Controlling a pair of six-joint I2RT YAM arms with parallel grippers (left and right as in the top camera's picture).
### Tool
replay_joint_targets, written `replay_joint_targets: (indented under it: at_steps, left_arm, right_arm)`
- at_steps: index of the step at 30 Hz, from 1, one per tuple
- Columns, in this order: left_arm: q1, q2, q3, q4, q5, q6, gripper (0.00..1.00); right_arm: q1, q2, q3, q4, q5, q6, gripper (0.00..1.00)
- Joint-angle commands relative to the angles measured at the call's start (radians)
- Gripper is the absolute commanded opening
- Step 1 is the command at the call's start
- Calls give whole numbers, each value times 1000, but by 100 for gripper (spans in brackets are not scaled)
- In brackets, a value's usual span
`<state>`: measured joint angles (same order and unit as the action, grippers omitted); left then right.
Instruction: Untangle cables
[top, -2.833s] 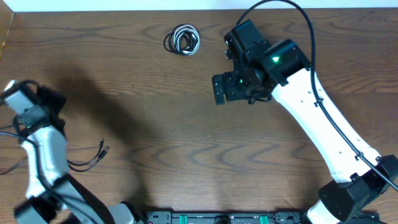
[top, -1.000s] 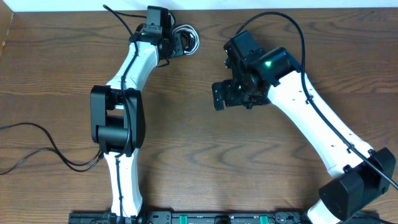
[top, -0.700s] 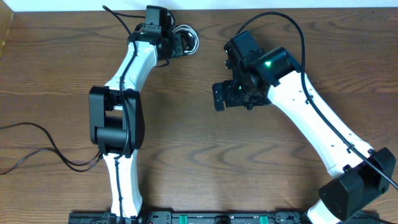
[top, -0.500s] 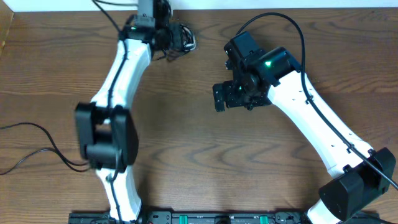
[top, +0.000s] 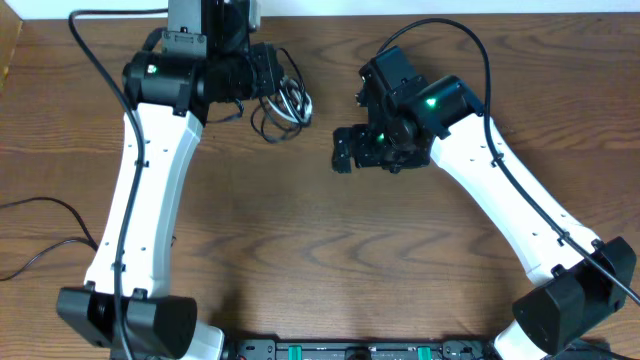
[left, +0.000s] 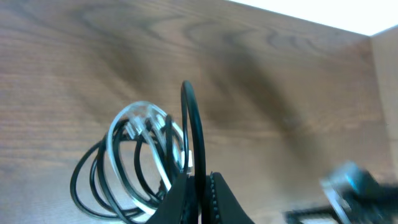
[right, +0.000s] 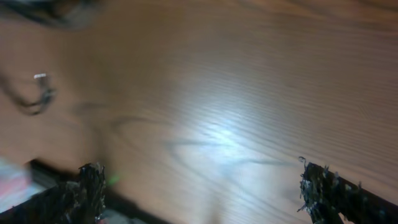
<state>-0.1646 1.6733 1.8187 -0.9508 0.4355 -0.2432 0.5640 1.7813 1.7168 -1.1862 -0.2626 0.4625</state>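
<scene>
Black-and-white cables (top: 285, 105) hang at eleven o'clock, my left gripper (left: 200, 182) clamped on a loop (for loosening); right gripper (top: 345, 150) spread.

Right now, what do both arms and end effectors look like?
Left arm and right arm: white links, black joints and bases, a green light near the right wrist, black cords running along them. Left end effector: slim black fingers. Right end effector: black fingers with rough, frayed-looking pads.

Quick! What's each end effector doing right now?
Left end effector: closed, holding the cables.
Right end effector: open, holding nothing.
</scene>
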Motion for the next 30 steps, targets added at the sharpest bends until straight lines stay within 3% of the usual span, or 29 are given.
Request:
replay_joint_targets:
  at_steps: [1,4,11,19,25,30]
  left_arm:
    - [-5,-30,11,-85,108,-8,7]
    - [-6,-37,11,-153,198,13,8]
    - [-36,-41,11,-187,572,67,7]
    - [-71,-41,11,-41,951,14,8]
    - [-71,-45,12,-34,1024,-69,8]
    - [-61,-47,11,-35,949,-69,7]
  right_arm:
    - [-10,5,0,35,-177,-30,99]
    - [-28,5,0,43,-201,-29,99]
    - [-59,5,0,44,-233,-34,99]
    - [16,5,-42,28,37,3,99]
    - [13,5,-99,22,220,90,99]
    - [-39,-8,-101,-10,81,45,99]
